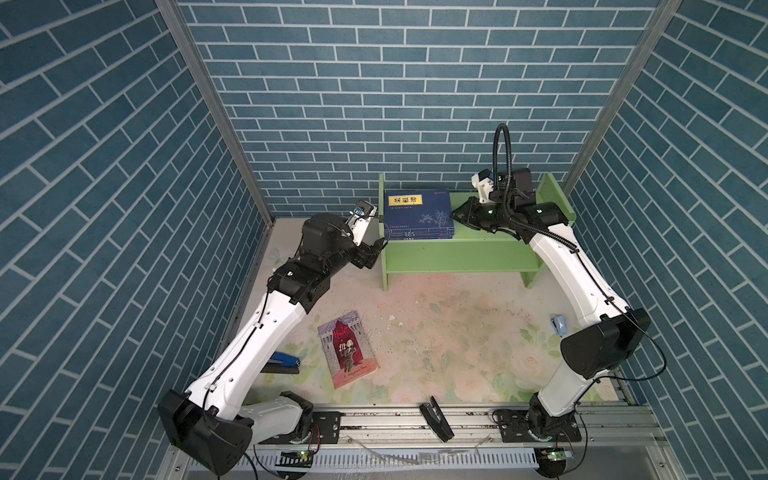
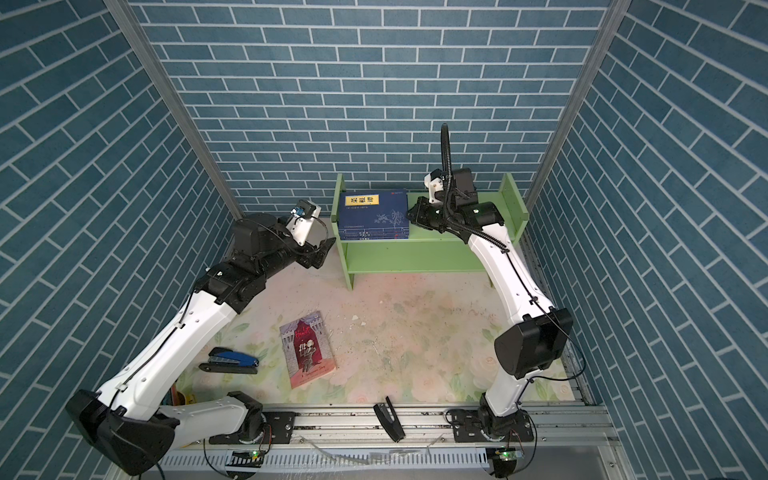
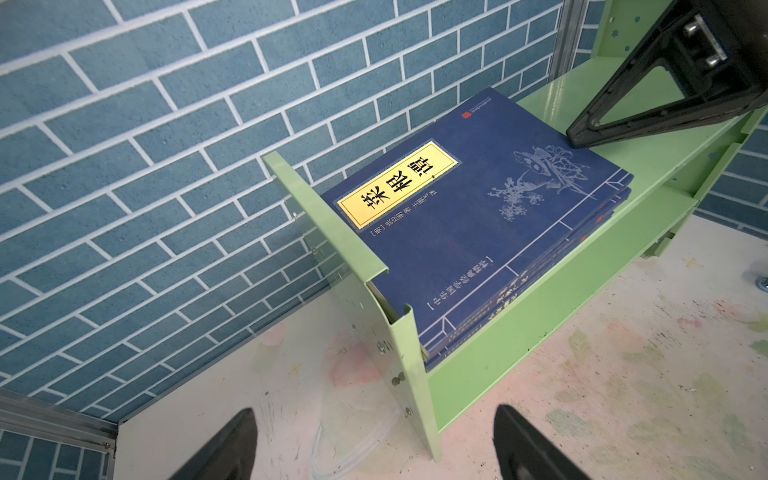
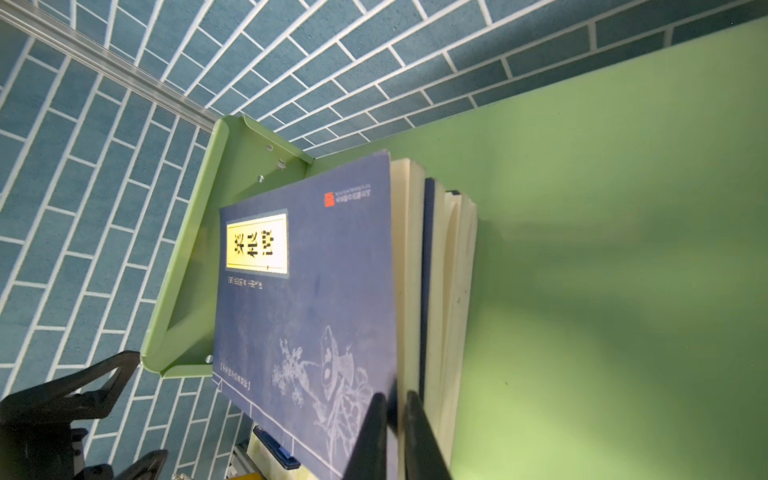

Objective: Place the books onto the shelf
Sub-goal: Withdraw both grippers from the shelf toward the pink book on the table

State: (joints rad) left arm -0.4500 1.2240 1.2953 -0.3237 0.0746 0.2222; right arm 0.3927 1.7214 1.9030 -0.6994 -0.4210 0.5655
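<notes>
the dark blue books (image 1: 417,214) lie stacked on the top tier of the shelf (image 1: 557,199), at its left end; only the red-and-grey book (image 1: 348,349) remains, on the table (image 1: 457,332). left fingers (image 3: 232,444) gape empty beside the shelf; right fingers (image 4: 419,436) nearly meet at the stack's edge, grip unclear.

We cannot tell if the right claw (image 4: 395,397) grips the blurred edge of the top book (image 4: 307,299); the left arm (image 1: 257,336) half hides the stapler (image 1: 289,360).
</notes>
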